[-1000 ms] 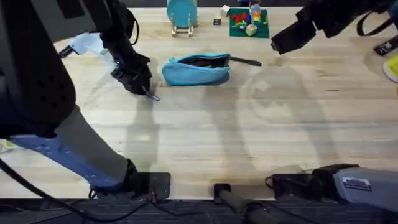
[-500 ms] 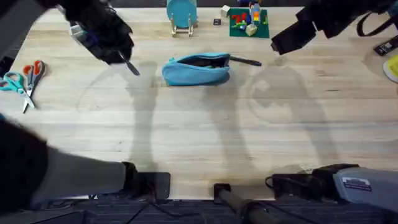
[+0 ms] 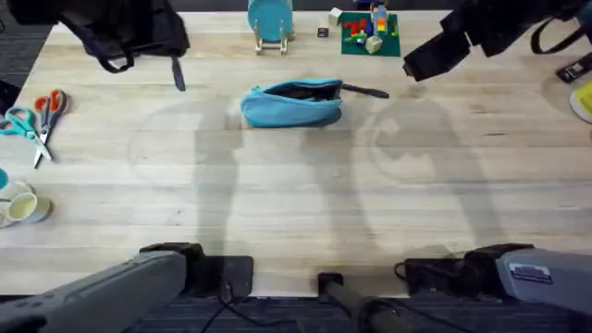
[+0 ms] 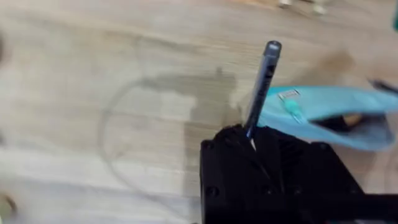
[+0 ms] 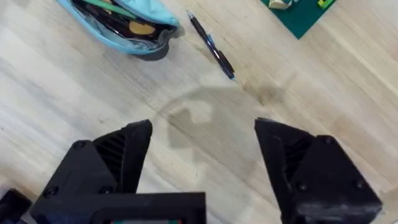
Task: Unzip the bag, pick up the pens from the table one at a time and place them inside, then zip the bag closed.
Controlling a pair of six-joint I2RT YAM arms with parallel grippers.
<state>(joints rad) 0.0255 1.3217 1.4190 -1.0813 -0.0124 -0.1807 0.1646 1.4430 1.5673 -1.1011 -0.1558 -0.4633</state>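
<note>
- While the bag [image 3: 292,102] lies unzipped near the far middle of the desk [image 3: 305,203], its long axis running side to side, you have a dark slot of an opening along its top to aim for.
- Your left gripper [image 4: 252,134] is clenched on the silver pen [image 4: 262,84], which sticks out past the fingers; from overhead the pen [image 3: 178,74] hangs off the raised left arm, above the desk and to the left of the bag.
- From the left wrist, the pen tip points toward the bag's near end [image 4: 336,109], so the bag lies ahead and to one side of those fingers. I judge the coming move to be a carry rightward over the opening, with the pen turned to line up with the bag's length.
- A black pen [image 3: 365,91] rests on the desk touching or just beside the bag's right end; from the right wrist it [image 5: 211,46] lies at a slant close to the pouch mouth [image 5: 124,25].
- Your right gripper [image 5: 202,155] hovers released, fingers spread wide, and is the nearer arm to that black pen.
- Scissors [image 3: 37,116] sit well apart at the left edge.
</note>
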